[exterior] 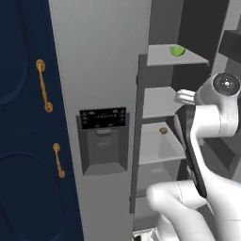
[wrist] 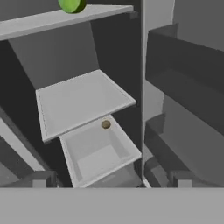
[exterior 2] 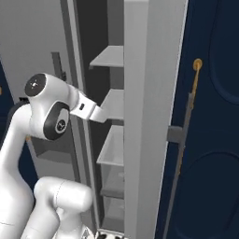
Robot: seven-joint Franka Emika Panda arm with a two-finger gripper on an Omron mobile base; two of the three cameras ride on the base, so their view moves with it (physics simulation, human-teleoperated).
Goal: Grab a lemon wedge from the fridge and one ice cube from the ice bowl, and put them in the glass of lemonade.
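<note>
The grey fridge (exterior: 103, 70) stands with its right door swung open, baring pale shelves (wrist: 83, 103). The lemon wedge (wrist: 105, 124), a small green piece, lies on the top shelf; from the left base a tiny yellow-tan lump rests on the third shelf (exterior: 163, 130). My gripper (wrist: 110, 181) is open and empty, its two fingertips (wrist: 41, 179) wide apart, still well short of the wedge and aimed into the compartment. The white hand (exterior 2: 91, 111) reaches toward the shelves. The ice bowl and the glass of lemonade are out of view.
The green wedge (exterior: 177, 50) sits on the top shelf (wrist: 72, 4). The open door's edge (exterior 2: 140, 93) and its dark bins (wrist: 183, 83) close in on the right. Navy cabinets with brass handles (exterior: 43, 84) flank the fridge.
</note>
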